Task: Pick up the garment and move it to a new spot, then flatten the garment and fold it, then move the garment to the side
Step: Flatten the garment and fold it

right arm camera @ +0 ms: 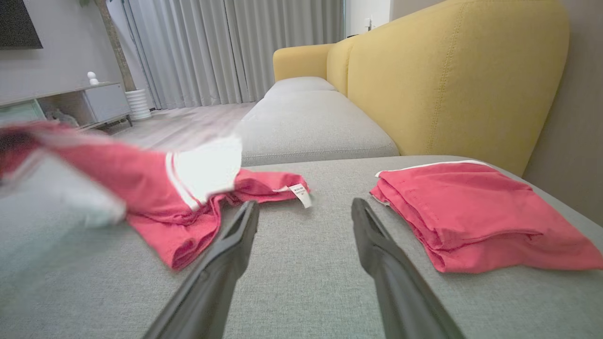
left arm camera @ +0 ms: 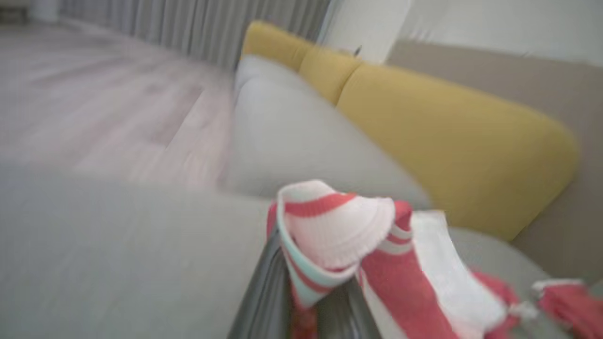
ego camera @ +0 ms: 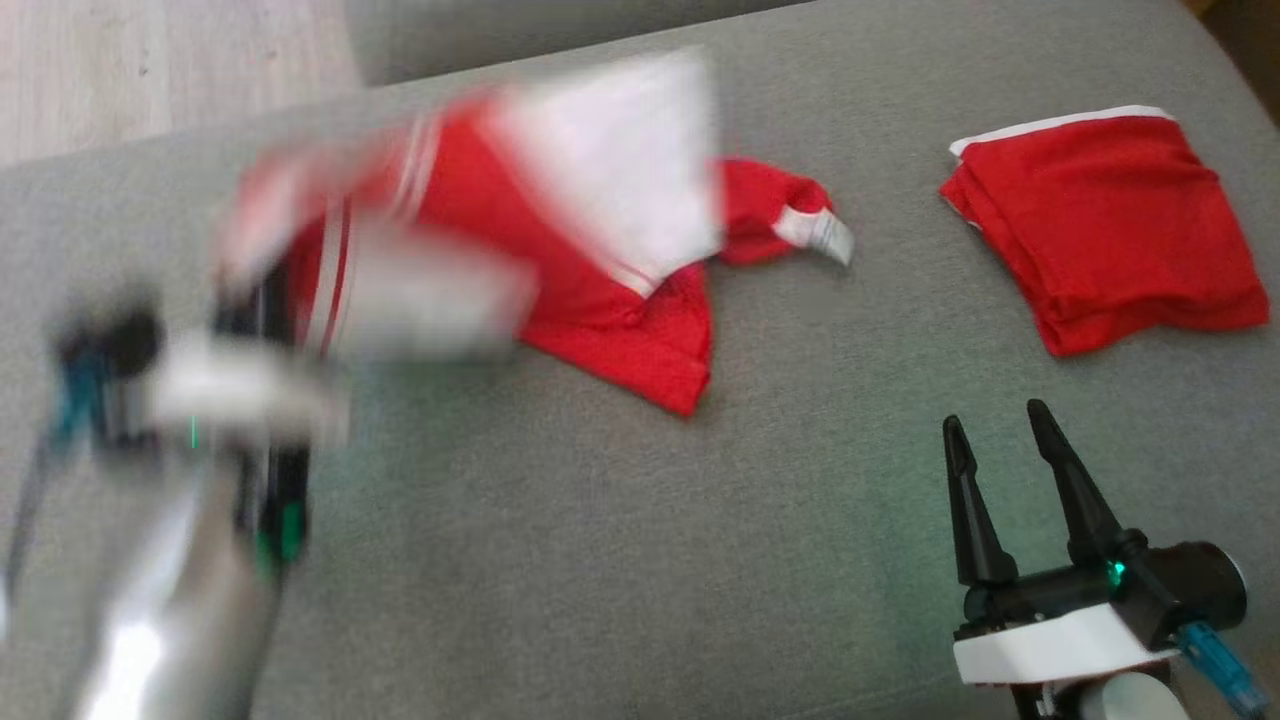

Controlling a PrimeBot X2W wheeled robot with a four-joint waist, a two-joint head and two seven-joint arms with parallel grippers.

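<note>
The garment [ego camera: 610, 320] is red with white panels and striped trim, and it is crumpled at the back left of the grey cushion [ego camera: 600, 560]. Its left end is raised and motion-blurred, while its right end with a white label lies on the cushion. My left gripper [ego camera: 262, 292] is shut on the striped cuff [left arm camera: 334, 226], which hides its fingertips in the left wrist view. My right gripper [ego camera: 995, 417] hovers open over bare cushion at the front right, with nothing between its fingers [right arm camera: 226, 254]. In the right wrist view the garment [right arm camera: 155, 188] lies ahead and to the left.
A folded red garment [ego camera: 1110, 230] lies at the back right, just beyond and right of my right gripper [right arm camera: 305, 206]. A yellow backrest [right arm camera: 447, 80] rises behind the cushion. Wooden floor [ego camera: 150, 60] shows past the cushion's far left edge.
</note>
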